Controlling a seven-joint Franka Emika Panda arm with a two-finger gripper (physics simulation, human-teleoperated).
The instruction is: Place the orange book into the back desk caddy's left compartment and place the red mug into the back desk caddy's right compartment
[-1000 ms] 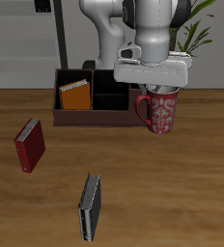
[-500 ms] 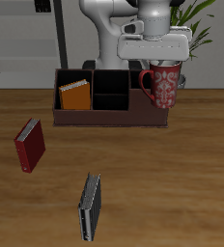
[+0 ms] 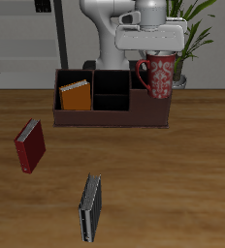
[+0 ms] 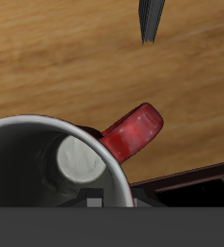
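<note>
My gripper (image 3: pixel 159 55) is shut on the rim of the red mug (image 3: pixel 156 77) and holds it upright in the air above the back desk caddy (image 3: pixel 110 118), over the end section opposite the book. The wrist view shows the mug's grey-white inside (image 4: pixel 56 159) and red handle (image 4: pixel 133 133), with the caddy's dark edge (image 4: pixel 196 183) below. The orange book (image 3: pixel 75 96) stands tilted inside the caddy's wide left compartment (image 3: pixel 76 109).
A dark red book (image 3: pixel 29 145) lies on the wooden table nearer the front. A grey-black book (image 3: pixel 90 207) stands on edge near the front edge; it also shows in the wrist view (image 4: pixel 152 19). A potted plant (image 3: pixel 194 39) stands behind the caddy.
My gripper has lifted the red mug off the table and carried it up and back, from beside the caddy's end to above the caddy.
</note>
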